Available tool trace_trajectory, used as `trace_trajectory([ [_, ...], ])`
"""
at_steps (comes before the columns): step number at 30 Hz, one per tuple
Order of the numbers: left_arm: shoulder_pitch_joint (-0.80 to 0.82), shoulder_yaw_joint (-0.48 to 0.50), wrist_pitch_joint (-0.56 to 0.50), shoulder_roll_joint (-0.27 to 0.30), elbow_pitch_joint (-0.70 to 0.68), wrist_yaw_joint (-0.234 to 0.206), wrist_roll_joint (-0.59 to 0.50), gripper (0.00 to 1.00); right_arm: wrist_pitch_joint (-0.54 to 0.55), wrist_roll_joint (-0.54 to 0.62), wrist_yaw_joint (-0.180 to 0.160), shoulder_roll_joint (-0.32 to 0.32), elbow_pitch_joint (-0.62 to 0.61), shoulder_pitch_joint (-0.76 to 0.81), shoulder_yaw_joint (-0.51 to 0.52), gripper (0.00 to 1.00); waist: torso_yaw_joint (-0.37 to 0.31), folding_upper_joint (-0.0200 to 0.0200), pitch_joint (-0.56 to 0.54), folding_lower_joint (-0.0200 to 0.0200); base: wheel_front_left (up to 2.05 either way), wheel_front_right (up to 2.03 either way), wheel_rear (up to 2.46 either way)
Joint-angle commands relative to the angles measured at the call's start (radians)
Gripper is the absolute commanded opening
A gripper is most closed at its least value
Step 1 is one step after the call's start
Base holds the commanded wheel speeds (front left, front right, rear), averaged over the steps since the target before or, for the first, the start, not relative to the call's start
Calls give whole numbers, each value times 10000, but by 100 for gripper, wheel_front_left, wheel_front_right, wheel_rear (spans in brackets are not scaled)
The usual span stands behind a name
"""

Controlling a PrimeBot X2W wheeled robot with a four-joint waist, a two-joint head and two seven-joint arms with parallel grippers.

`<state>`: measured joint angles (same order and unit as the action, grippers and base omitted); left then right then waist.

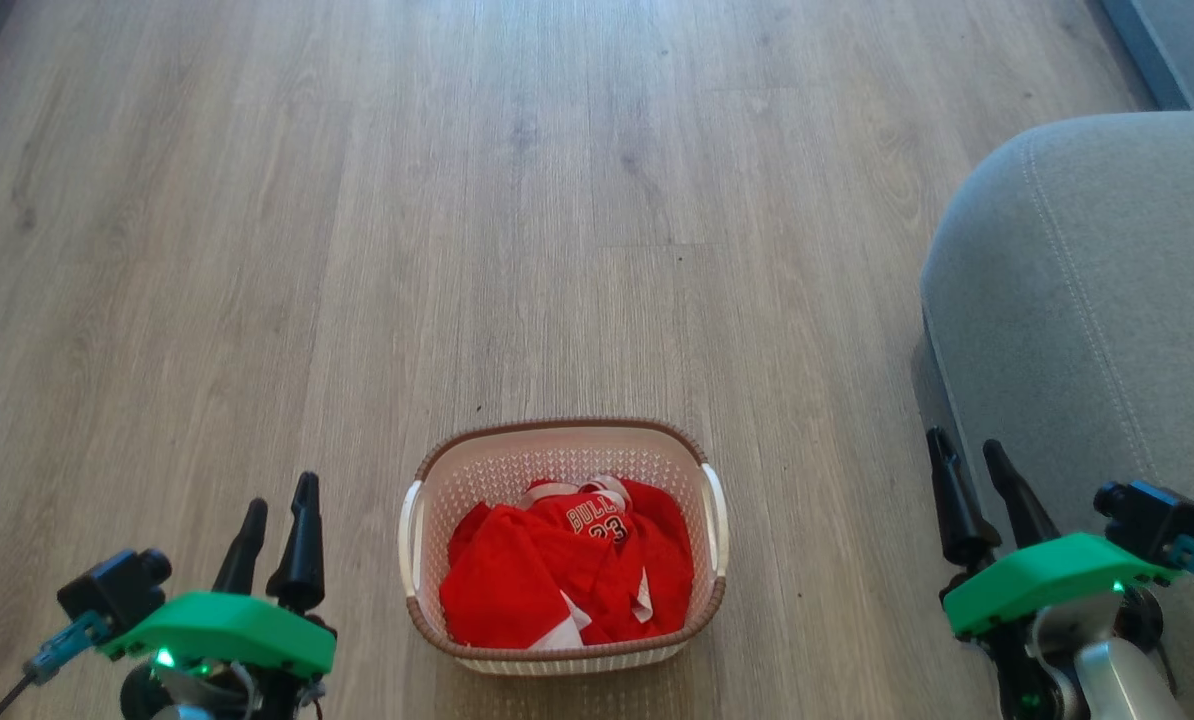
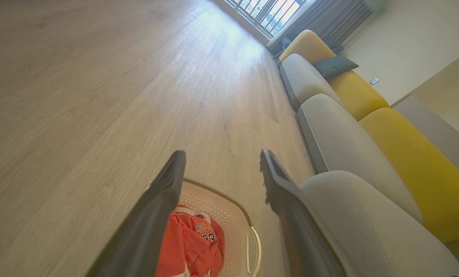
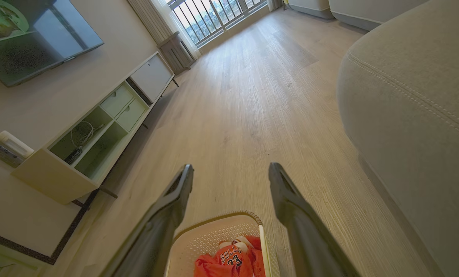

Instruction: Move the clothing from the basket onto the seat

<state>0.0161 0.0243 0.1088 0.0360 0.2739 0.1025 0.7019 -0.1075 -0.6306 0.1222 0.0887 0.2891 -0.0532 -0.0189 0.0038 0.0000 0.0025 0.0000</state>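
Observation:
The cream basket (image 1: 557,455) with a brown rim stands on the wood floor at bottom centre of the head view. Crumpled red clothing (image 1: 557,570) fills it, a "BULLS 23" jersey on top. The grey seat (image 1: 1087,300) rises at the right. My left gripper (image 1: 279,495) hovers open to the left of the basket, holding nothing. My right gripper (image 1: 967,450) hovers open to the basket's right, beside the seat's front edge. The left wrist view has the basket (image 2: 222,207), clothing (image 2: 195,242) and seat (image 2: 368,223); the right wrist view has basket (image 3: 214,234), clothing (image 3: 233,259) and seat (image 3: 414,96).
Bare wood floor (image 1: 457,200) stretches ahead of the basket. More grey and yellow sofa sections (image 2: 368,100) line the right in the left wrist view. A low white TV cabinet (image 3: 98,127) and a wall screen (image 3: 33,34) stand at the left in the right wrist view.

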Motion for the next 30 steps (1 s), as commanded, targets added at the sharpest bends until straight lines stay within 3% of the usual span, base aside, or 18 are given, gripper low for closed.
trace_trajectory([
  [1,456,226,166,106,-320,27,-353,100,-163,339,52,181,-313,-579,-182,100,-5,0,-2,0,0,0,0],
  [30,501,356,986,128,-471,-5,-3832,100,-992,3068,72,258,-86,-708,-597,100,-175,0,77,0,0,0,0],
])
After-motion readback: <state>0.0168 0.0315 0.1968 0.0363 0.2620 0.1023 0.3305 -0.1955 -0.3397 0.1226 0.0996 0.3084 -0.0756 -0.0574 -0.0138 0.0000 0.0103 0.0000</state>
